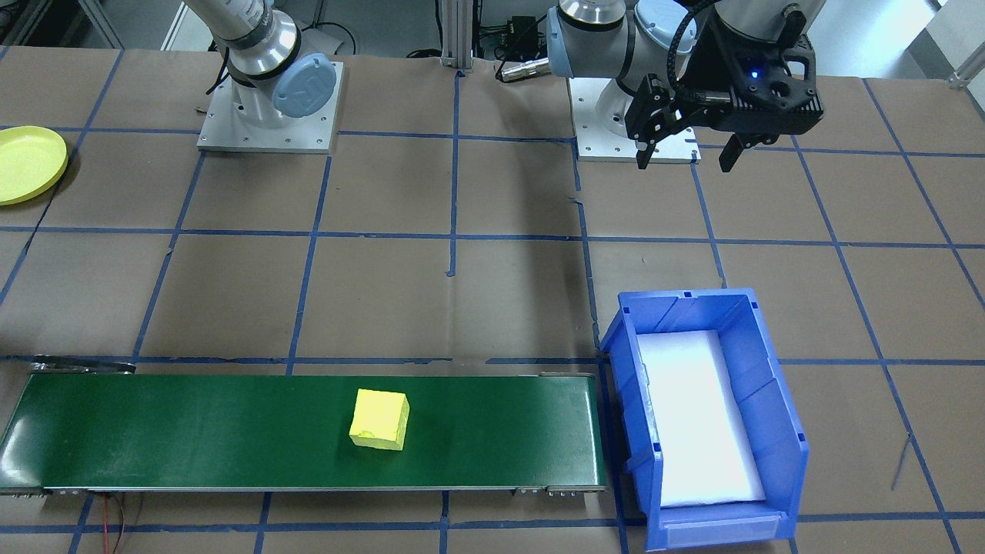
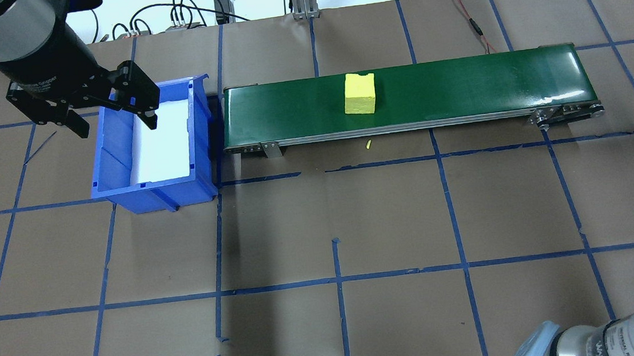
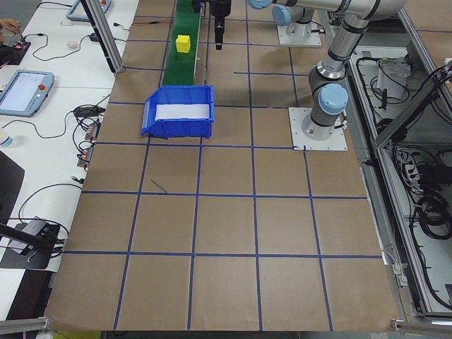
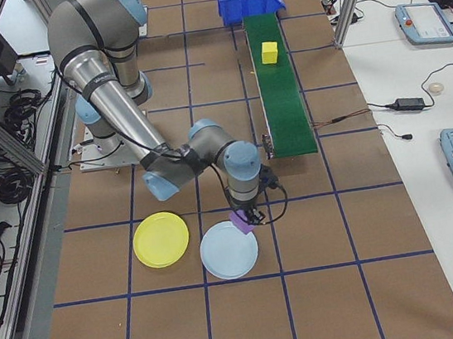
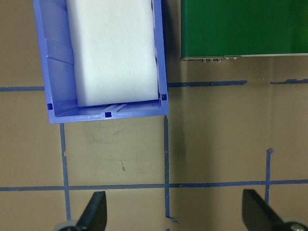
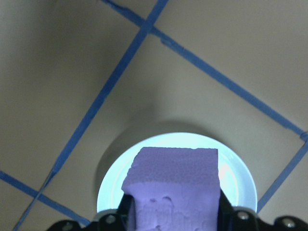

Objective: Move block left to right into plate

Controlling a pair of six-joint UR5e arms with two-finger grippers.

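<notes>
Purple foam block [image 6: 175,190], pitted, clamped in right tool [image 6: 173,211]

The tabletop [image 2: 389,217] is brown, gridded with blue tape. In the overhead exterior view a green conveyor [image 2: 458,82] lies at twelve o'clock, with a blue bin [image 2: 123,192] just beside its nine o'clock end. In the exterior right view a yellow plate [image 4: 161,239] and a pale blue plate [image 4: 225,257] lie side by side near the conveyor's other end.

Table top [image 2: 389,217]: I see brown paper, gridded with blue tape.
Side bench [image 3: 49,106]: white, carrying tablets and cables.
Frame [image 4: 5,140]: aluminium posts alongside.
</notes>
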